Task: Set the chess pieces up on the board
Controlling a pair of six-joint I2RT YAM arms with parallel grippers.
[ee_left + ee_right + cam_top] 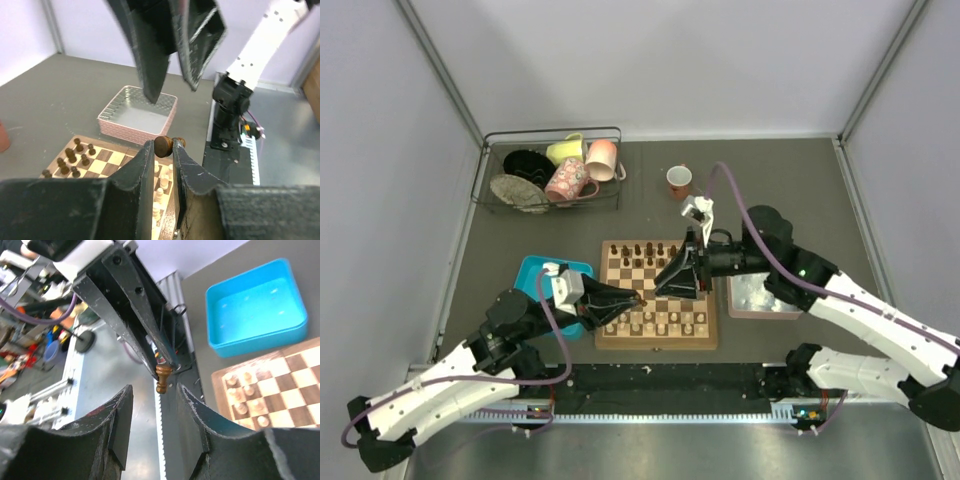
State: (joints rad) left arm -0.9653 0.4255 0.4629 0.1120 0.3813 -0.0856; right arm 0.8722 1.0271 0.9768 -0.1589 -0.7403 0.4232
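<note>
My left gripper [636, 297] is shut on a dark brown chess piece [167, 146] and holds it above the board [657, 343], near its left middle. In the right wrist view the piece [162, 378] hangs from the left fingers [131, 300]. My right gripper [663, 284] is open and points at the left one, tip to tip; its jaws [154, 387] are still short of the piece. Dark chess pieces [75, 156] stand along the board's far rows. Pale chessmen [161, 186] stand on the near rows.
A blue tray [542, 270] lies left of the board, and a pink-walled grey tray [760, 297] lies to its right. A wire rack [550, 170] with mugs and dishes stands at the back left. A red cup [679, 181] stands behind the board.
</note>
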